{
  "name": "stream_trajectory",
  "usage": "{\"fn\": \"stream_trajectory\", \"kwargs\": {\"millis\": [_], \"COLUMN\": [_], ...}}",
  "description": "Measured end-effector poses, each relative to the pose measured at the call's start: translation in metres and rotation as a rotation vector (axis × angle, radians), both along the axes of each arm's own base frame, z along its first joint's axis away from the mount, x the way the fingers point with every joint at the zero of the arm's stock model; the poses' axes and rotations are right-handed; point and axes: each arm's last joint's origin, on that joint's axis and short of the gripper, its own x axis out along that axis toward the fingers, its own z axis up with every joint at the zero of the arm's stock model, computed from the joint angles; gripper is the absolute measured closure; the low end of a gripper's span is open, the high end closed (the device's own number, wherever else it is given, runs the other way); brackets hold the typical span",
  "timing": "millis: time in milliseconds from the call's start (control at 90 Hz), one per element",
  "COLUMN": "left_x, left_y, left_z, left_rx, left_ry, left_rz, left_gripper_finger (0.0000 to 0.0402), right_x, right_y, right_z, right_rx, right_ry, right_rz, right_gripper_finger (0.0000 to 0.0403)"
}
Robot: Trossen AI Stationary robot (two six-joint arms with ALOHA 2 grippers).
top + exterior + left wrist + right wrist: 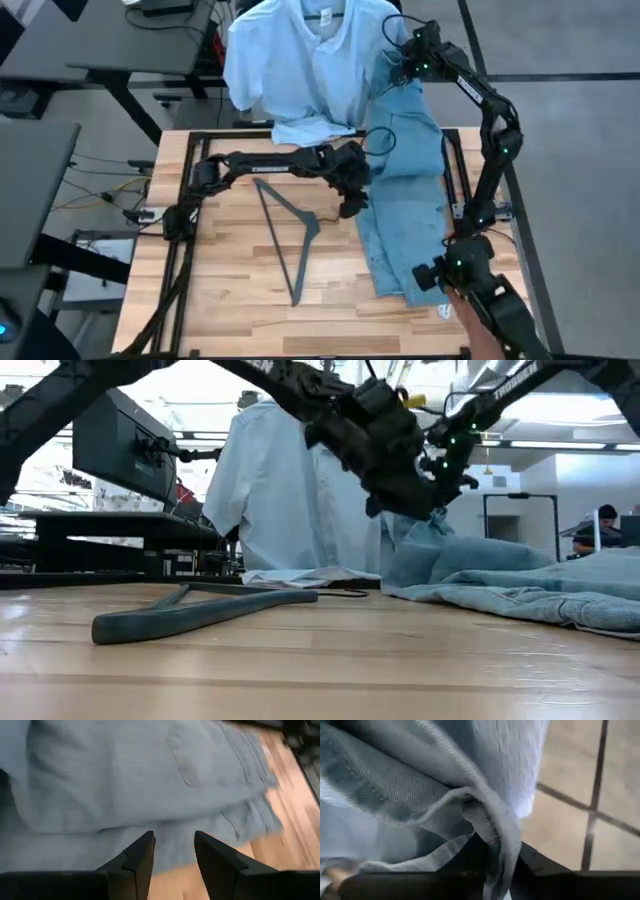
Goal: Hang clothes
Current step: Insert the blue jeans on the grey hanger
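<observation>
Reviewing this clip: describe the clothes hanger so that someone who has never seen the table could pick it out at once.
On the light wooden table, left of the light blue denim jeans, lies the dark grey triangular hanger, flat on the boards just below the left gripper. It is the only thin, rigid, open-framed thing there; its neighbours are soft cloth.

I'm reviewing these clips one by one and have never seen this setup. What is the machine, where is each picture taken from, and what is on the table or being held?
Two dark robot arms work at a wooden table. One picture looks straight down, one looks level across the tabletop, and two come from cameras on the arms' wrists. Light blue jeans lie along the table's right side, and a grey hanger lies in the middle. A pale shirt hangs behind the table. The right gripper is shut on the jeans' far end, past the table edge. The left gripper is open, just above the jeans' edge.
</observation>
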Motion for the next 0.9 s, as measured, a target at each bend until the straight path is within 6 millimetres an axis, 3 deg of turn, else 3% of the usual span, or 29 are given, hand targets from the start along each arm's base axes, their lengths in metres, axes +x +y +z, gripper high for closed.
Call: {"fn": "stream_trajectory", "kwargs": {"millis": [167,267,367,456,578,689,778,900], "left_x": [-0.002,-0.004,-0.009,-0.019,-0.04,-0.066,-0.089,-0.113], "left_y": [0.002,0.002,0.0,-0.002,-0.006,-0.012,-0.019,-0.03], "left_z": [0.004,0.011,0.019,0.025,0.049,0.075,0.095,0.115], "left_rx": [-0.013,-0.031,-0.031,-0.008,0.076,0.148,0.158,0.162], "left_ry": [0.027,0.024,0.035,0.088,0.143,0.2,0.242,0.286], "left_rz": [0.101,0.136,0.132,0.114,0.081,0.03,-0.001,-0.044], "left_gripper_finger": [0.0275,0.0275,0.0275,0.0275,0.0275,0.0278,0.0278,0.0278], "right_x": [-0.003,-0.004,-0.008,-0.01,-0.005,0.014,0.029,0.035], "right_y": [-0.007,-0.003,0.009,0.03,0.075,0.133,0.189,0.268], "right_z": [0.004,0.018,0.044,0.06,0.067,0.06,0.041,-0.007], "right_rx": [-0.065,-0.085,-0.11,-0.03,0.208,0.38,0.431,0.442], "right_ry": [0.019,0.008,-0.025,-0.065,-0.169,-0.183,-0.172,-0.166], "right_rz": [0.033,0.042,0.035,0.009,0.071,0.182,0.206,0.119], "right_gripper_finger": [0.0299,0.0262,0.0224,0.0197,0.0174,0.0169,0.017,0.0172]}}
